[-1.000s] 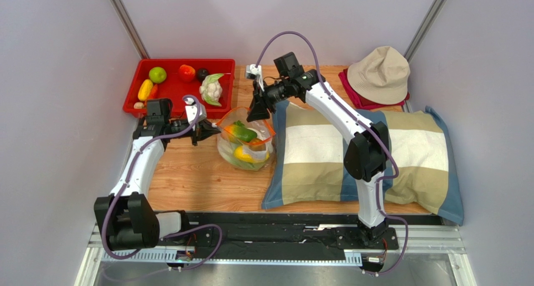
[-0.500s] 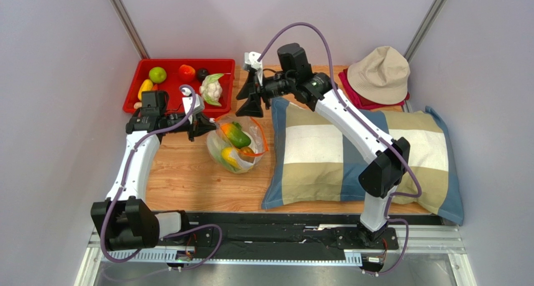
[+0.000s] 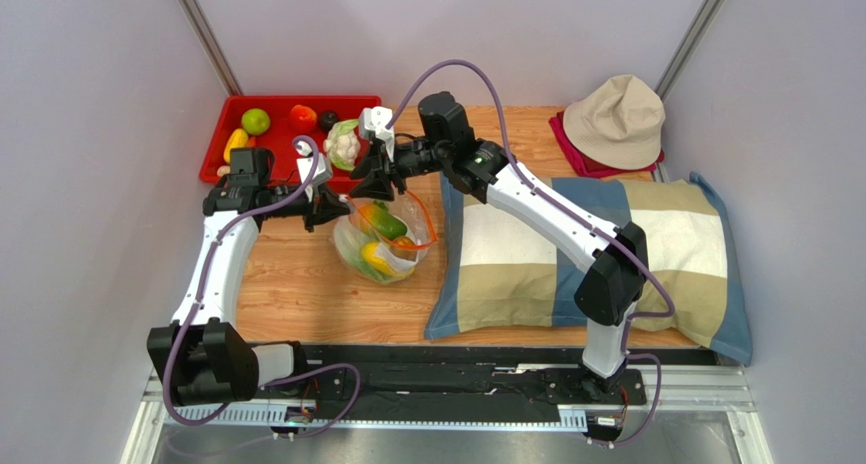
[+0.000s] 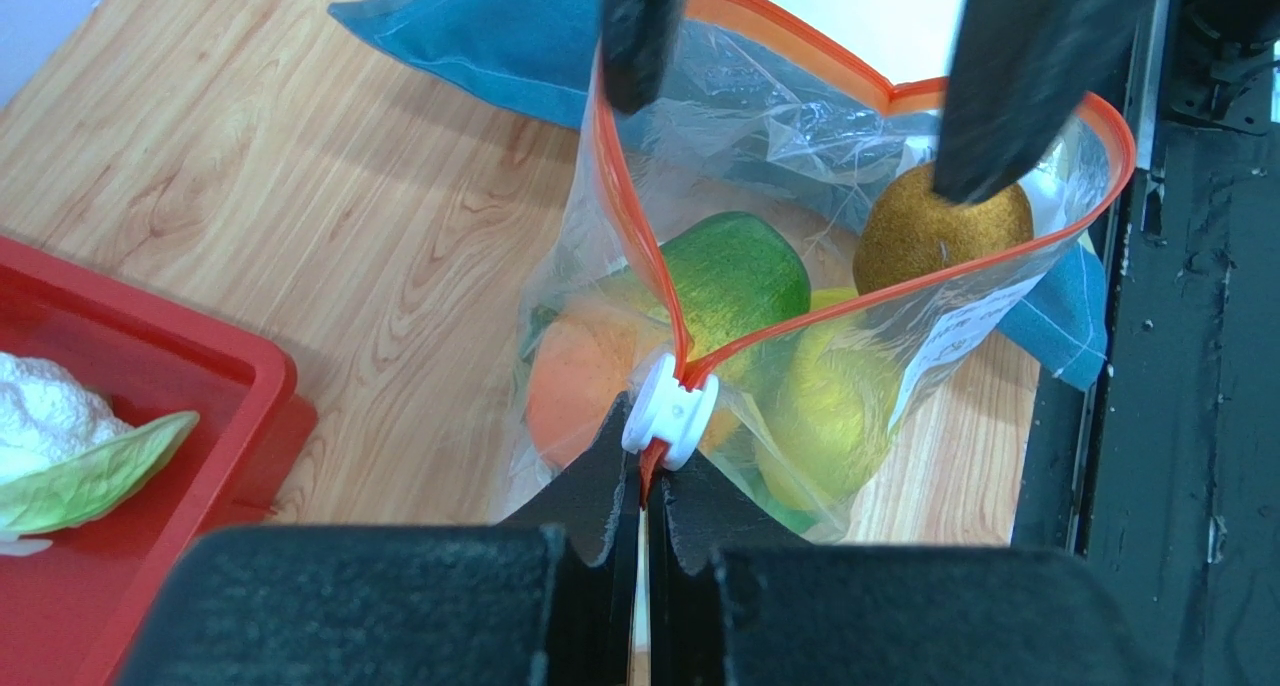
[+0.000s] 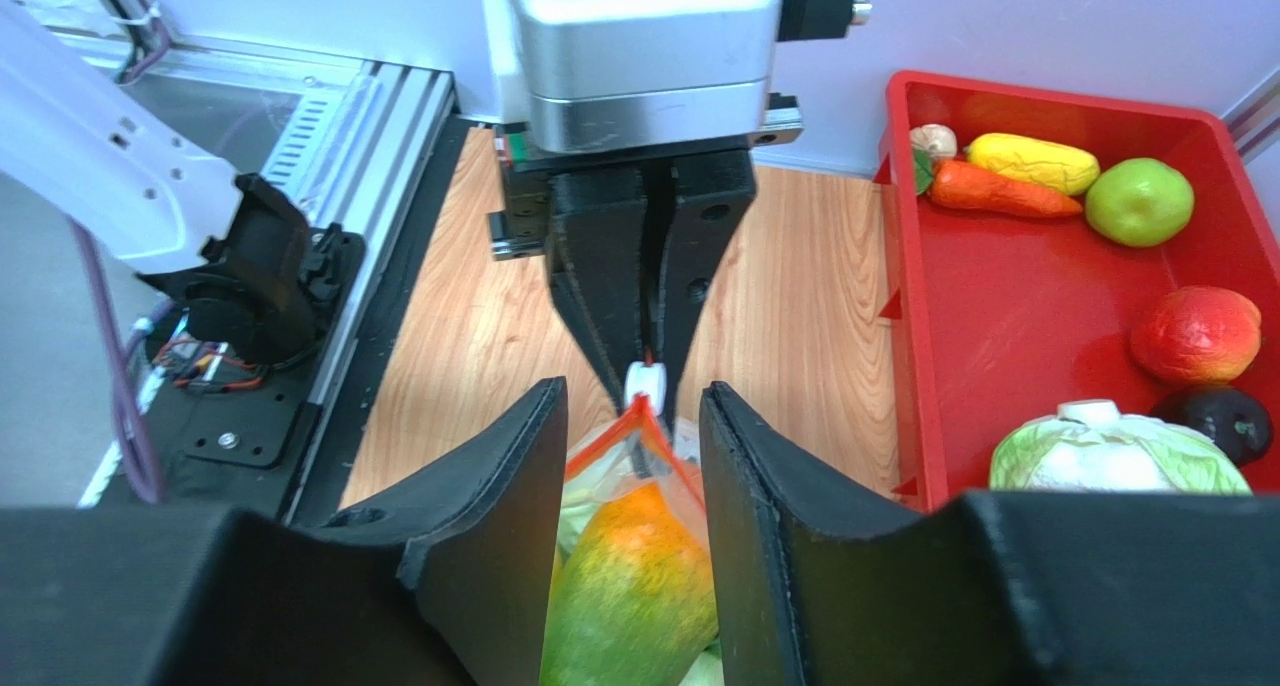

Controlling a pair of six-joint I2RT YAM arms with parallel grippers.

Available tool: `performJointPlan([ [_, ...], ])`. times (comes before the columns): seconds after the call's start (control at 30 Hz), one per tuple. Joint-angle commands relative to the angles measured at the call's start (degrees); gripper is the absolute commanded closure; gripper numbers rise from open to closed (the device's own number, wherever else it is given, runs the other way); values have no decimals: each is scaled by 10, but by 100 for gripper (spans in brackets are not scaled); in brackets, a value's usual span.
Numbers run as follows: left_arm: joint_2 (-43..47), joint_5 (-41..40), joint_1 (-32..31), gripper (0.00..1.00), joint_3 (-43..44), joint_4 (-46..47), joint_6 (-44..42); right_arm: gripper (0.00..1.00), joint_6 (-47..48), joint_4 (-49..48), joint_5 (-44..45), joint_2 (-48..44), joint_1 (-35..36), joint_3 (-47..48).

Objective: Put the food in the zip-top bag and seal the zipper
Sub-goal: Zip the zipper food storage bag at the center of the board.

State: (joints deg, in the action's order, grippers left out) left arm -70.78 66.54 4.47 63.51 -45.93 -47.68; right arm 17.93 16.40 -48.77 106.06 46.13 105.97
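The clear zip-top bag (image 3: 381, 243) lies on the wooden table with its mouth open. Inside I see a green-orange fruit (image 4: 724, 274), a brown one (image 4: 935, 230) and yellow pieces (image 4: 819, 416). My left gripper (image 4: 649, 449) is shut on the end of the orange-red zipper (image 4: 628, 206), just behind the white slider (image 4: 672, 413). My right gripper (image 5: 624, 521) is open above the bag's mouth (image 3: 378, 180), one finger on each side of it. More food sits in the red tray (image 3: 285, 165): cauliflower (image 3: 344, 144), a green apple (image 5: 1139, 202), a carrot (image 5: 992, 188), a red piece (image 5: 1198, 334).
A checked pillow (image 3: 569, 251) lies right of the bag, its corner close to it. A beige hat (image 3: 615, 119) rests on a red cloth at the back right. The red tray's near edge is close behind the left gripper (image 3: 333, 204).
The right gripper has swung left from the pillow's corner to above the bag's mouth. The bag has shifted a little left with the left gripper, which stays shut on the zipper end.
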Motion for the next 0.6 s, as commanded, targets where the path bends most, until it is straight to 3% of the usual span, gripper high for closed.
performJointPlan([
  [0.0,6,23,-2,100,33,-8,-15,59,5,-50,20,21,7,2],
  [0.57,7,17,-3,100,29,-13,-11,60,36,-34,13,57,22,22],
])
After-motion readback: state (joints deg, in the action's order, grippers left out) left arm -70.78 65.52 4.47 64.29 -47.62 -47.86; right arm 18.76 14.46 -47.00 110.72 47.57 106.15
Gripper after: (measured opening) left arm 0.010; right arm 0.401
